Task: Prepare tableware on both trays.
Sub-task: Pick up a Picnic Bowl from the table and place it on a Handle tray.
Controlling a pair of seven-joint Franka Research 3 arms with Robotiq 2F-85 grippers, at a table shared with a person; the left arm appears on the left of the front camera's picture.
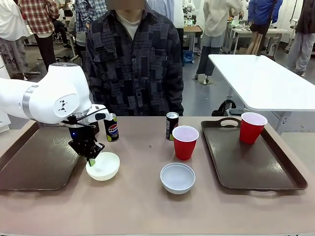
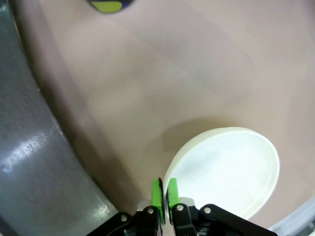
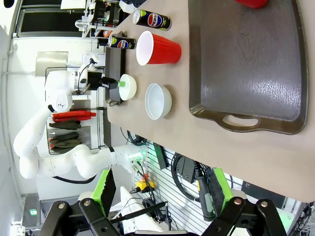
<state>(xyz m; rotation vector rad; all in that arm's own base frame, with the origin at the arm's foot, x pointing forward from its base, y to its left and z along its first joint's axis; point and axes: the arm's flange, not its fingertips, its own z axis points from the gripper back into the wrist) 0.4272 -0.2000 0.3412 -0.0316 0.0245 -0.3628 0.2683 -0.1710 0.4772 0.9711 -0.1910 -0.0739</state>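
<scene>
The left tray (image 1: 34, 162) lies just left of the left tool (image 1: 91, 157), which is clenched on the rim of a white bowl (image 1: 104, 167) extending to its right. The Pepsi can (image 1: 111, 127) stands just beyond. The right tool (image 3: 161, 196) is released, grasping nothing.

Left claw (image 2: 164, 185) pinching white bowl (image 2: 227, 167) rim, tray (image 2: 29, 162) beside

We see a brown left tray (image 1: 29, 164) and right tray (image 1: 231, 167) at the frame's edges. One red cup (image 1: 252, 127) stands on the right tray, a second cup (image 1: 185, 141) at centre. The white left bowl (image 1: 106, 168) and centre bowl (image 1: 177, 177) sit lower, with the Pepsi can (image 1: 111, 127) and second can (image 1: 171, 125) upright above.
</scene>
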